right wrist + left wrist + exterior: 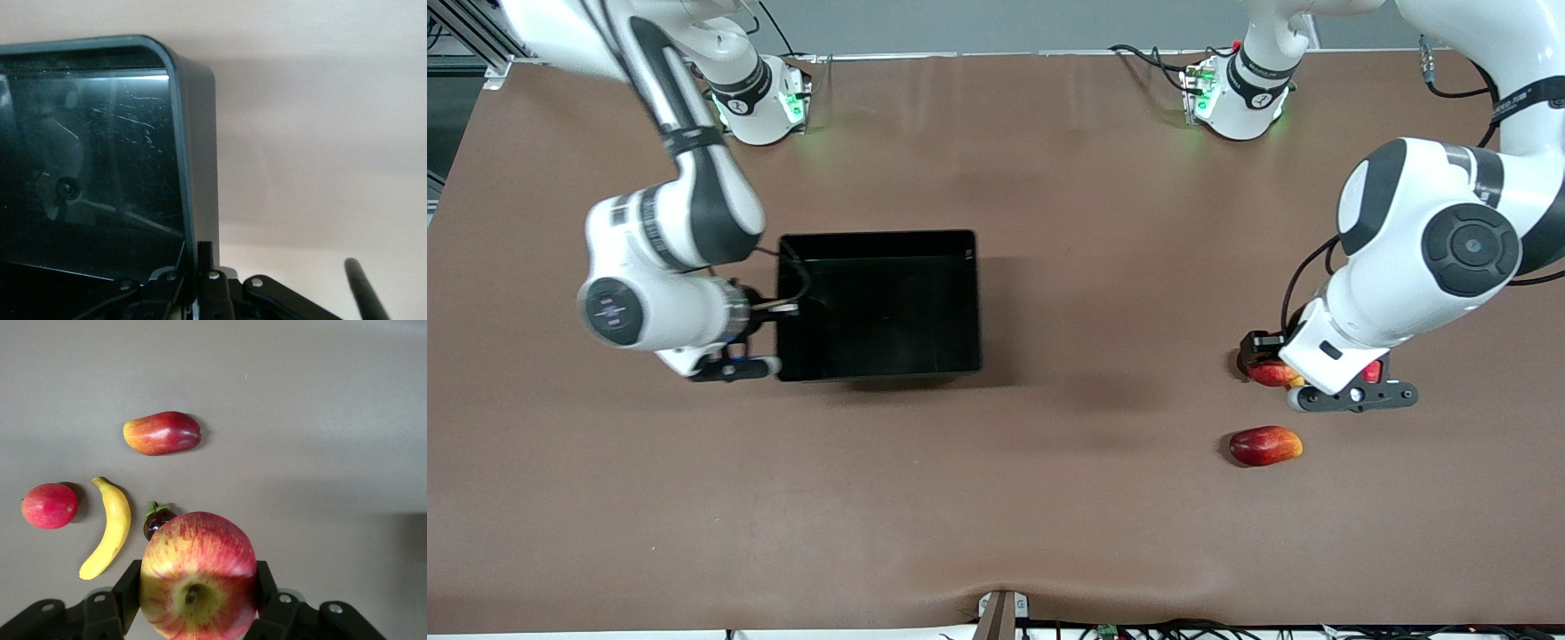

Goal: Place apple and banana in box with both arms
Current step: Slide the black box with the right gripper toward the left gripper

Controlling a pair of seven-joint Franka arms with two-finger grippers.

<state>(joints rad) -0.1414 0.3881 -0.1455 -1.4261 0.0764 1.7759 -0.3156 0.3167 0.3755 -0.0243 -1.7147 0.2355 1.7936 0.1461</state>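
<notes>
Lowest in the front view, and so nearest the camera, an oblong dark-red fruit with a yellow tip (1265, 445) lies on the brown tabletop (1049, 498) at lower right of the frame. Just above it the left gripper (1294, 373) has its jaws closed on the apple (198, 577), red with yellow streaks and a yellowish dimple, which fills the lower middle of the left wrist view. That view also shows the banana (109, 528) at lower left, between a plain pinkish-red round fruit (49, 506) and a small dark fruit with green leaves (157, 520). At centre left of the front view sits the black box (969, 302), nothing inside it. The right gripper (769, 333) is at the box's wall toward the right arm's end, jaws closed on that wall, one inside and one outside.
</notes>
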